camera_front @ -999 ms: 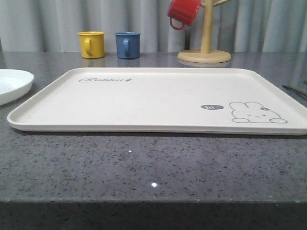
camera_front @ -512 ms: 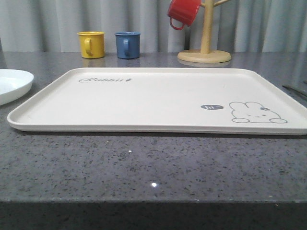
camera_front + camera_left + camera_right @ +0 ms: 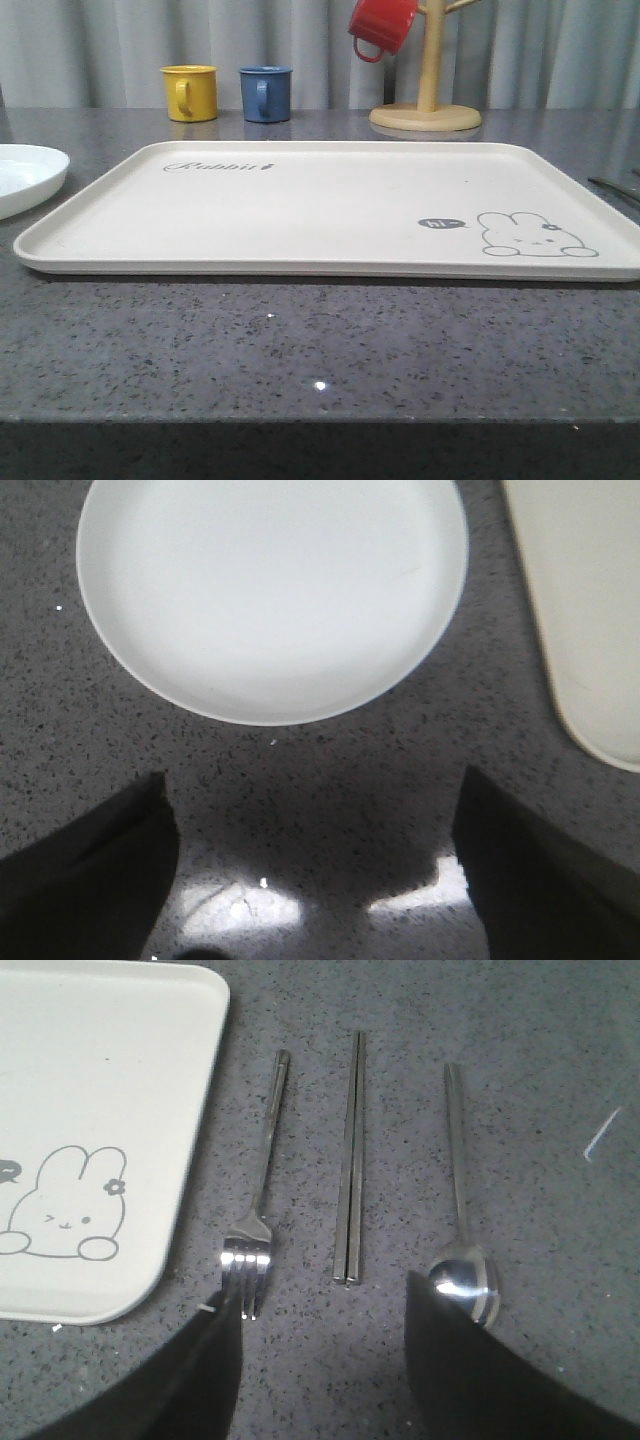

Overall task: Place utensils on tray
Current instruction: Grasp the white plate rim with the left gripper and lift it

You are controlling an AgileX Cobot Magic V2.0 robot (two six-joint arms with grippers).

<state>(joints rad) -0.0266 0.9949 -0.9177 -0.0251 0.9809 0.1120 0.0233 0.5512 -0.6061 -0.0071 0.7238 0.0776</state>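
The cream tray (image 3: 330, 200) with its bunny drawing lies across the middle of the table, nothing on it. The white plate (image 3: 25, 175) sits just off its left end; in the left wrist view the plate (image 3: 270, 590) is below my open left gripper (image 3: 315, 810), which holds nothing. Beside the tray corner (image 3: 150, 1160) lie a silver fork (image 3: 258, 1200), a pair of chopsticks and a spoon (image 3: 462, 1220), side by side on the stone. My right gripper (image 3: 325, 1310) hovers open over their near ends, one finger by the fork tines, the other by the spoon bowl.
At the back stand a yellow mug (image 3: 191, 92) and a blue mug (image 3: 266, 93). A red mug (image 3: 381, 27) hangs on a wooden mug tree (image 3: 428, 100) at back right. Dark speckled counter (image 3: 320, 340) runs in front of the tray to the table's front edge.
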